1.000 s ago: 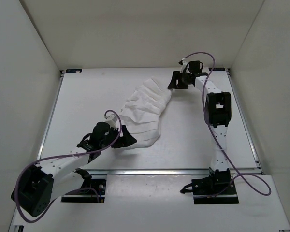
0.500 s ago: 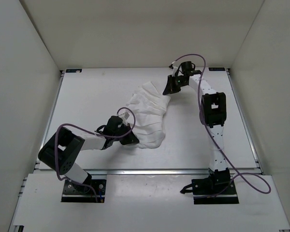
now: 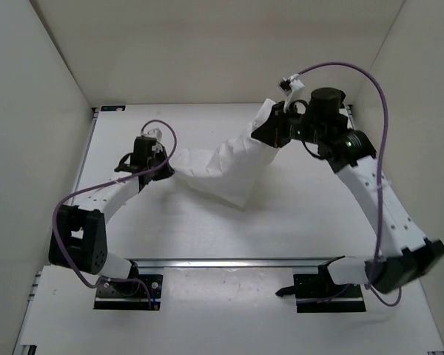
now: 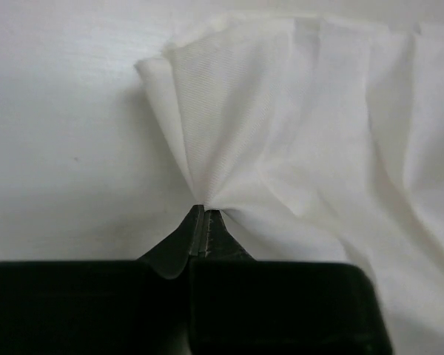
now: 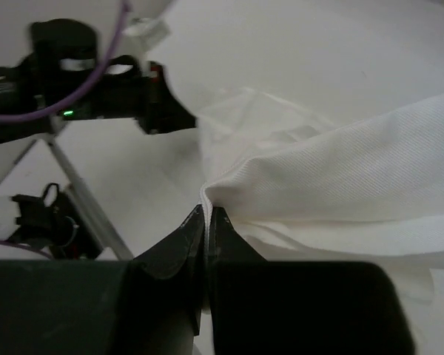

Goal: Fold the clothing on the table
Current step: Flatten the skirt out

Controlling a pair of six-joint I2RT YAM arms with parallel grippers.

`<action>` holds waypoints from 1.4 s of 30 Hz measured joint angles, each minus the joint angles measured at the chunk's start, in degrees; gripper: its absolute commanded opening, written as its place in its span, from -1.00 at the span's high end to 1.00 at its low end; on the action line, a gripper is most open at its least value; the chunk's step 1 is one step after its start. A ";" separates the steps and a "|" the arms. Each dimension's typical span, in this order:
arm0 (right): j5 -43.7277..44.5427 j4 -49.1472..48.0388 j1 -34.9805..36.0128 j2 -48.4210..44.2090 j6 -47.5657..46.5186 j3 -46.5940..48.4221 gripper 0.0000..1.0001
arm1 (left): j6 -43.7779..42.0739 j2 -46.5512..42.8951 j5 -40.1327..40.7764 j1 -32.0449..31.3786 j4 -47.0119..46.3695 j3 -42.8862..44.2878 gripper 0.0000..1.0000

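White cloth is pinched hard in both grips: the left tool [image 4: 205, 216] has its jaws pressed together on a gathered edge of the clothing [image 3: 223, 158], the fabric fanning out from the pinch in pleats, and the right tool [image 5: 207, 211] is likewise clamped on a thin folded edge at the other end. Between them the clothing hangs as a slack band across the middle of the surface [image 3: 318, 214], running from the left tool at the left centre up to the right tool just right of centre. The right end looks raised clear of the surface, while a lower corner droops toward the near side; whether that corner touches the surface I cannot tell. By my reading, the step in hand is the lift and spread: both ends are secured and the garment is being held out before any fold is laid. The next move probably calls for drawing the two ends apart enough to take out the sag, then lowering the cloth flat and even, keeping both pinches firm so neither edge slips out.
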State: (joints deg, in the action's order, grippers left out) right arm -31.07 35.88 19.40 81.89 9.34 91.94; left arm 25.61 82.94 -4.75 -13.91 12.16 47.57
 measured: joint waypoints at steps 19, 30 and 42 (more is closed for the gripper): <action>6.64 -10.78 -3.63 6.40 10.10 -23.85 0.36 | -6.62 -3.19 2.21 1.22 10.38 6.45 -0.38; 13.03 -13.20 2.91 0.76 5.99 -40.94 0.37 | -0.13 -20.26 1.36 -8.50 11.34 -10.97 -0.61; 13.09 -17.40 2.91 7.72 3.93 -41.22 0.21 | 7.28 -24.83 5.22 -11.98 14.82 -20.48 -0.56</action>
State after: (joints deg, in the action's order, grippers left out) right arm -17.98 18.48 22.31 89.60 13.28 50.72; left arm 32.88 58.11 0.47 -25.89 26.98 27.09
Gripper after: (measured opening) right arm 0.390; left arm 0.787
